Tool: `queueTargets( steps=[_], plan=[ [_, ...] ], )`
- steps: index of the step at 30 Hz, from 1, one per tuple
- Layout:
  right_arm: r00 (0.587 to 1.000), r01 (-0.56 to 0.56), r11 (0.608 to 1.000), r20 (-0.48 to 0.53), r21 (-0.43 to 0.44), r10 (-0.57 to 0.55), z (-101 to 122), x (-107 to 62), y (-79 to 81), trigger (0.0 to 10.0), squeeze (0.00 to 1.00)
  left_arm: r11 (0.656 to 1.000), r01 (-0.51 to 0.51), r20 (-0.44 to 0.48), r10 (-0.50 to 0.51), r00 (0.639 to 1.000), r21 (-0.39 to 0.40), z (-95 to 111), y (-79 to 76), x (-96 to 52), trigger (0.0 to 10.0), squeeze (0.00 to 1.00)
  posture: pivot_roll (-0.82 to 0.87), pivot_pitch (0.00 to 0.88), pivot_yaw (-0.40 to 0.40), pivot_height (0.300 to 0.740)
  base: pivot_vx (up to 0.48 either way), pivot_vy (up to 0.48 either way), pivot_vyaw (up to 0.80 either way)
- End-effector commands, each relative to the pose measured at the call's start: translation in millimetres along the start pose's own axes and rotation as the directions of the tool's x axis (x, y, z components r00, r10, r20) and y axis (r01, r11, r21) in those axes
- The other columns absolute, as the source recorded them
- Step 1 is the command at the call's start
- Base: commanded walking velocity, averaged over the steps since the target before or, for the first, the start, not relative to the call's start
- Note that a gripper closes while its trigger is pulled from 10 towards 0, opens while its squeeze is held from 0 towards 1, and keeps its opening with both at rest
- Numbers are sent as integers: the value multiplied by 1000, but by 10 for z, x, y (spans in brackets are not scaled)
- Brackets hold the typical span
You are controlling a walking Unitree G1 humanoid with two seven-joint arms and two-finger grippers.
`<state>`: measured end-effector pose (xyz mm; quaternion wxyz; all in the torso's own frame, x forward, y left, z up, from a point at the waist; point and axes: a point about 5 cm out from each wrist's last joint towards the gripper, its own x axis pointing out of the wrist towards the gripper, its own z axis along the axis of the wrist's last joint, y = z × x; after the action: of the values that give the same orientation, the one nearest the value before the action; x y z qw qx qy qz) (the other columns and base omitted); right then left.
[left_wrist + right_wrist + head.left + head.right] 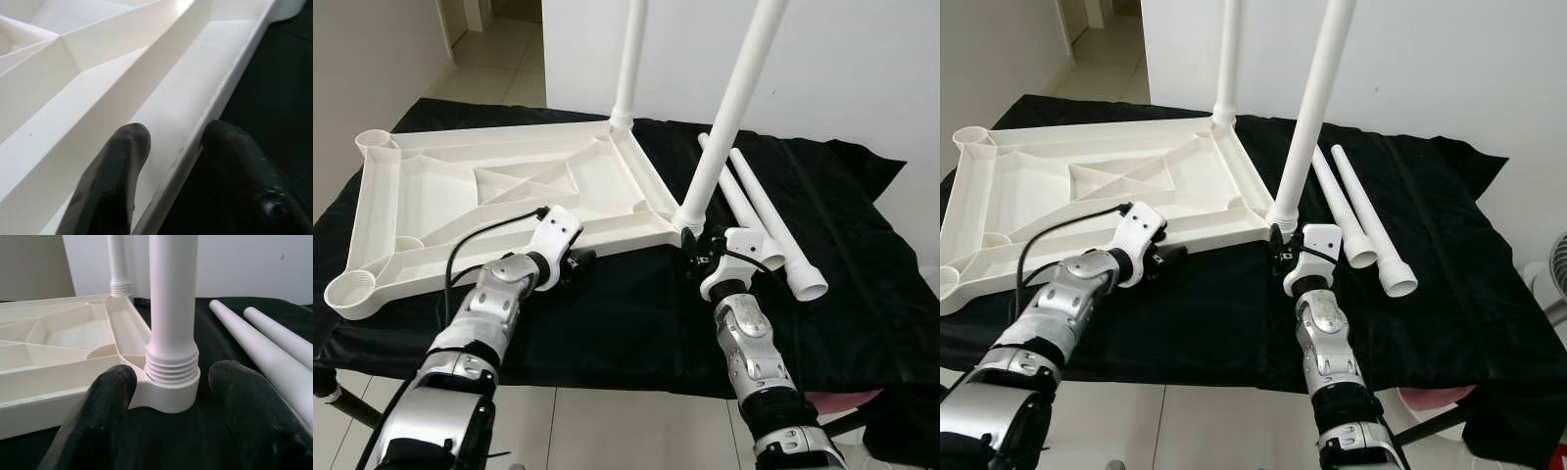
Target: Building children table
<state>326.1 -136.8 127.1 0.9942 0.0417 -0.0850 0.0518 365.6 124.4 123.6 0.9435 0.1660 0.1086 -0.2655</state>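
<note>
Right wrist view: right hand open astride screwed-in leg.

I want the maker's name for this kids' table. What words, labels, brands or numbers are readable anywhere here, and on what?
None can be read.
Tabletop: plain white plastic, no lettering visible.
Screwed-in legs: no marks.
Loose legs: no marks.
Black cloth: no print.
Robot arms: no label legible.
</note>
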Motion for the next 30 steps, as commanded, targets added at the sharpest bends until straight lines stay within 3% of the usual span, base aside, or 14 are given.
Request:
queueTargets(
  steps=[1,15,18,26,30],
  plan=[
    [1000,14,1000,-15,-2,-14,-13,4,-28,10000,0,955,-295,-64,293,954,-21,-163,82,-33,0,0,35,4,-80,740,0,0,0],
    [1000,15,1000,-11,-7,-15,3,14,-35,10000,0,963,-265,-8,265,964,-48,-12,-97,52,0,0,29,9,-82,740,0,0,0],
    [1000,24,1000,-1,-12,-24,22,20,-35,10000,0,963,-257,36,260,965,-83,136,-260,127,0,0,27,12,-78,740,0,0,0],
    [998,61,998,13,-15,-61,45,35,-49,10000,0,957,-244,92,260,961,-156,335,-517,210,0,0,22,16,-66,740,0,0,0],
    [997,77,997,20,-9,-77,62,54,-44,10000,0,939,-270,104,296,949,-212,424,-578,231,0,0,19,18,-59,740,0,0,0]
  ],
)
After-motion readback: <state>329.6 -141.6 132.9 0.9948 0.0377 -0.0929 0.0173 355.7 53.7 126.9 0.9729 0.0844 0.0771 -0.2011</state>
